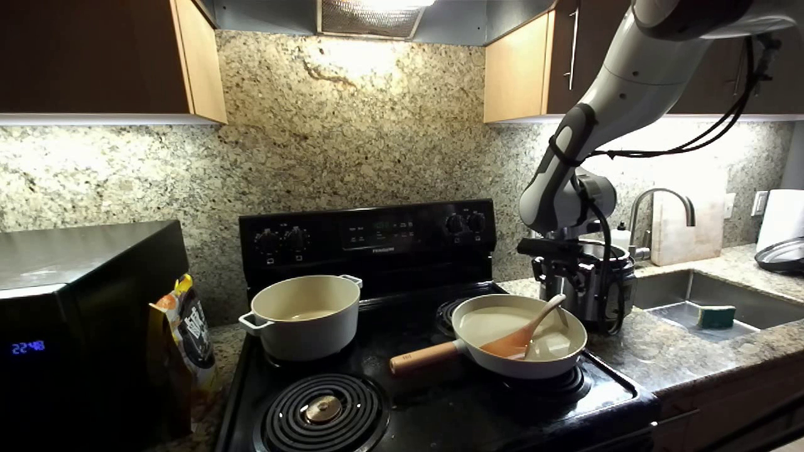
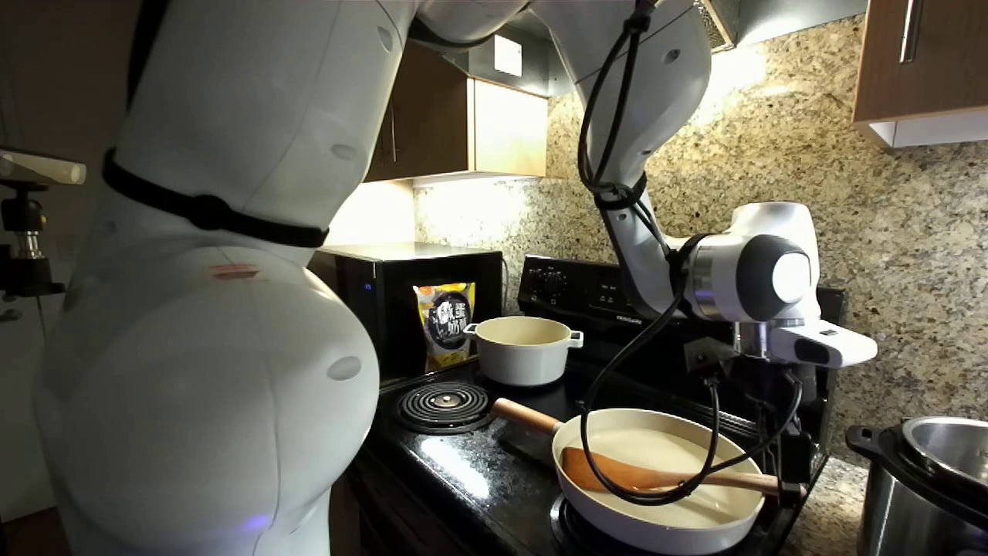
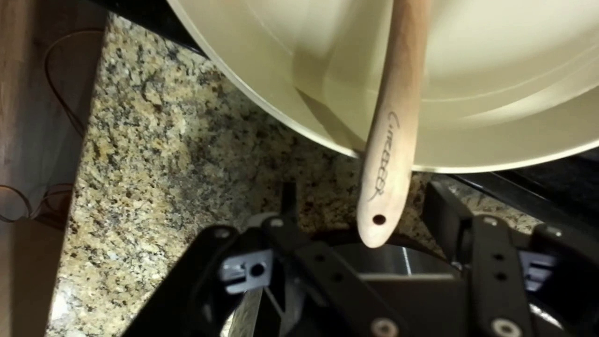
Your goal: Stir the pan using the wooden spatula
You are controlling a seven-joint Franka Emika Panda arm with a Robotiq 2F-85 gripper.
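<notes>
White pot [image 1: 314, 336] set at the rear of the stove [image 1: 440, 402]; bag [image 2: 448, 324] stood beside microwave [image 1: 94, 339], 22:48 shown in blue. Steel pot [image 2: 903, 506] placed on counter [image 1: 681, 351], between stove and sink [image 1: 741, 290]. Sponge [image 1: 716, 316] seen in sink; board [image 1: 703, 242] propped upright behind. Hood [image 1: 370, 19] mounted overhead.

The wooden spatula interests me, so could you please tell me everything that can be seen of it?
The spatula looks wooden throughout: a broad, flat orange-brown blade and a slender handle, paler toward its rounded end, with dark lettering and a small hole. The blade lies inside the pan; the handle slopes up across the rim and sticks out past it, though contact there is hard to confirm. The open gripper stands around the handle's end, with a gap on each side.
</notes>
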